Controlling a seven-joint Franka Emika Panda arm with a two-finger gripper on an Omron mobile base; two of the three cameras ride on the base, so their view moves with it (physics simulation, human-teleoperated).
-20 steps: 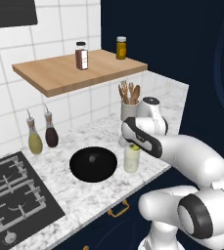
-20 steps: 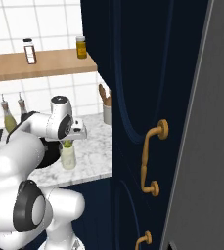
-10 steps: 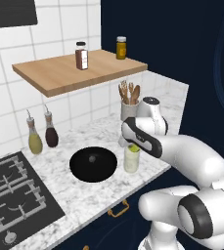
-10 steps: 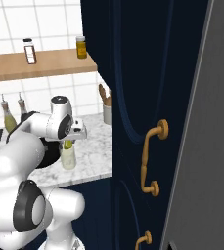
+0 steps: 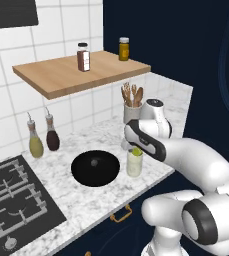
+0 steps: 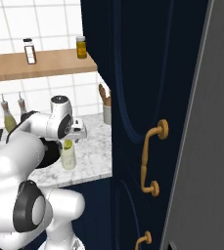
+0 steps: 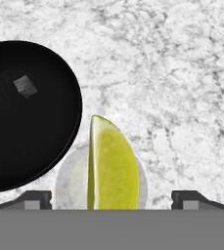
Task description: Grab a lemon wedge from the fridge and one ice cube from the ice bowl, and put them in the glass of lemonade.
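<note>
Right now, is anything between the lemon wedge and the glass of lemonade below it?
Nothing visible. In the hand view the lemon wedge sits directly over the mouth of the glass of lemonade, between the open gripper fingertips.

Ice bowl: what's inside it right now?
In the hand view, one small grey ice cube lies on the floor of the ice bowl, left of centre. The bowl's near-left part is cut off by the frame, so anything there can't be seen.

The lemon wedge sits atop the glass of lemonade — just beside the ice bowl, on the counter.
</note>
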